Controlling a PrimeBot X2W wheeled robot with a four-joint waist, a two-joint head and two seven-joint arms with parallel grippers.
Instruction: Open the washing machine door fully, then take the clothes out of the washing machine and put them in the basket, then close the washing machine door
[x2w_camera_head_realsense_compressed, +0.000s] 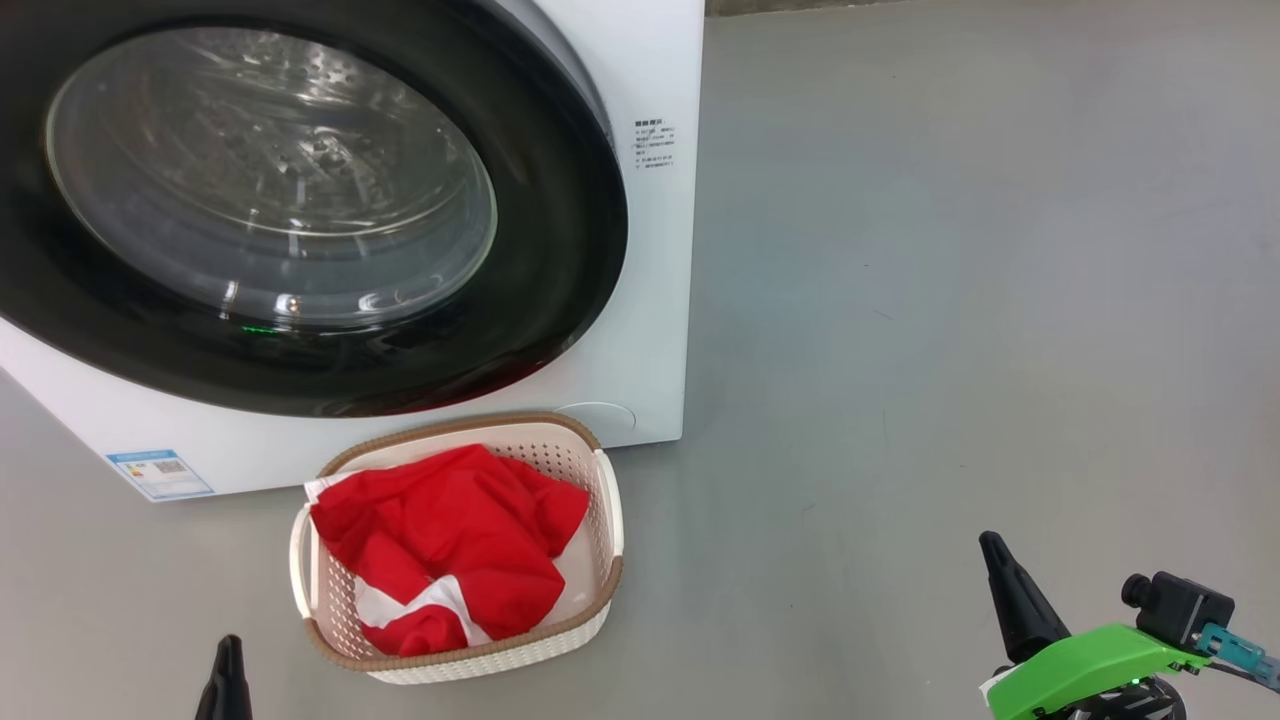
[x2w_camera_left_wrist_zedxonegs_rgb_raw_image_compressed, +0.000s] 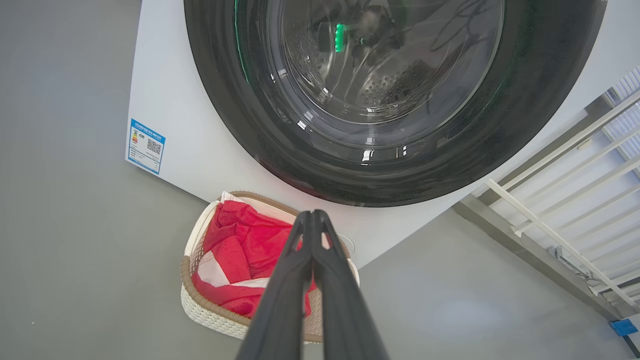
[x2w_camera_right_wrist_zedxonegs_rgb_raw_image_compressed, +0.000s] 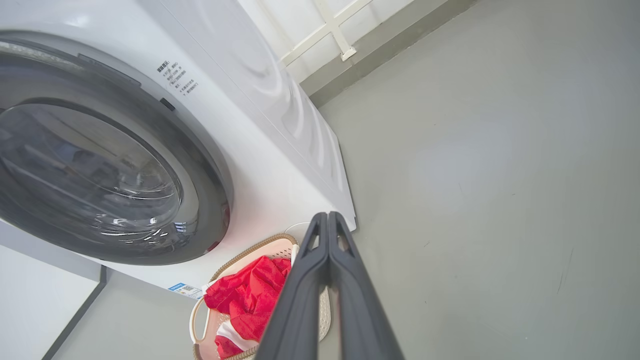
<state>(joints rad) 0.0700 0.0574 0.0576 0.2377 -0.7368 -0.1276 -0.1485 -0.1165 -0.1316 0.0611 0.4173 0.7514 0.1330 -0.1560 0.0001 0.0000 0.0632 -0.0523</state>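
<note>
The white washing machine (x2w_camera_head_realsense_compressed: 650, 250) stands at the upper left. Its round black-rimmed door (x2w_camera_head_realsense_compressed: 560, 280) lies flush against the front, and the steel drum shows through the glass. On the floor in front sits the cream basket (x2w_camera_head_realsense_compressed: 607, 520) with the red, white-trimmed clothes (x2w_camera_head_realsense_compressed: 450, 540) heaped inside. My left gripper (x2w_camera_head_realsense_compressed: 228, 650) is at the bottom edge, left of the basket, and is shut with nothing in it; its fingers (x2w_camera_left_wrist_zedxonegs_rgb_raw_image_compressed: 312, 220) touch tip to tip. My right gripper (x2w_camera_head_realsense_compressed: 992, 545) is low at the right, well clear of the basket, shut and empty, fingers (x2w_camera_right_wrist_zedxonegs_rgb_raw_image_compressed: 327, 220) pressed together.
Grey floor (x2w_camera_head_realsense_compressed: 950, 300) spreads to the right of the machine. A blue label sticker (x2w_camera_head_realsense_compressed: 160, 473) sits at the machine's lower left corner. In the left wrist view a white railing (x2w_camera_left_wrist_zedxonegs_rgb_raw_image_compressed: 565, 200) stands beside the machine.
</note>
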